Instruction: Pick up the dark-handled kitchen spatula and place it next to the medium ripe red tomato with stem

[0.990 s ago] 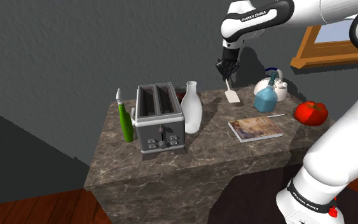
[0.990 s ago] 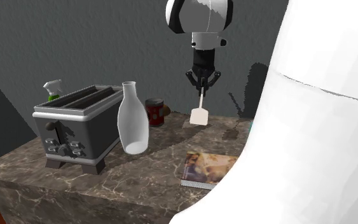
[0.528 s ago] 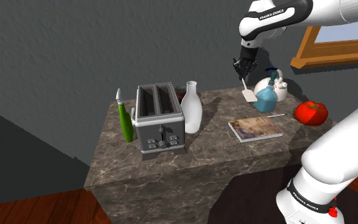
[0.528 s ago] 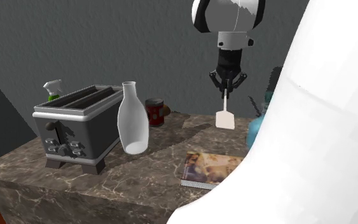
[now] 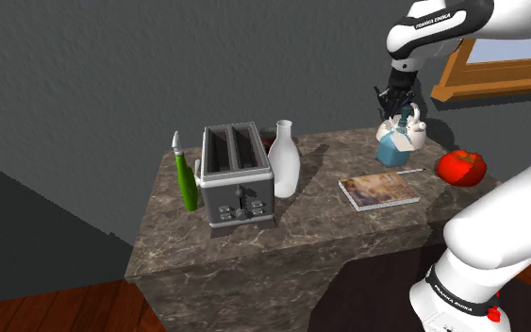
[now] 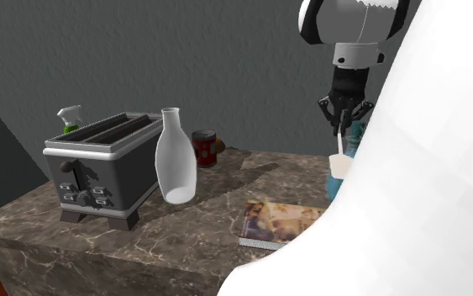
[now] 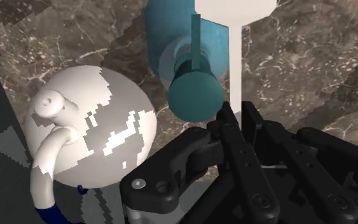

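Wrist view: pincer [image 7: 236,118] tight on spatula [image 7: 234,60], blue bottle [image 7: 193,89] just beside, kettle [image 7: 88,137] near.

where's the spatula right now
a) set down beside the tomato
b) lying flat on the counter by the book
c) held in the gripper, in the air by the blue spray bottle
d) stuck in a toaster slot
c: the gripper is shut on the spatula, which hangs clear of the counter beside the blue spray bottle, not yet by the tomato.
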### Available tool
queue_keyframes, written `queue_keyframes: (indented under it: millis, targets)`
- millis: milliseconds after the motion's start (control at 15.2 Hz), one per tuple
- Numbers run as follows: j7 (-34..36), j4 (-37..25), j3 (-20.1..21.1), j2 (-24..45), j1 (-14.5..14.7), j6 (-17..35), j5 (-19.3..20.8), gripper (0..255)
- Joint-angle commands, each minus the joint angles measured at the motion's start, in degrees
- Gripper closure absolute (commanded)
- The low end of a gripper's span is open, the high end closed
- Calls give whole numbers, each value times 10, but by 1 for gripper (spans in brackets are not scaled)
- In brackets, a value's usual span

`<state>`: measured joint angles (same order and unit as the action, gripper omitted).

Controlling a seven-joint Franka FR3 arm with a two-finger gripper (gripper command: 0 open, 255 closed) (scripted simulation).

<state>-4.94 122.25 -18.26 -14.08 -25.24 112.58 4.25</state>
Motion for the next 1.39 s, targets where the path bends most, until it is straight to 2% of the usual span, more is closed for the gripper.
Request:
queue_keyframes:
  millis: [0,660,1122,1320]
  targets:
    - [-28,-3,-18,-1,-11,-3,3,255]
    - [-179,-46,-113,33,-62,-9,-3,255]
    - [-311,-123,-188,109,-102,-21,-46,255]
    - [-313,-103,-188,113,-103,2,-49,255]
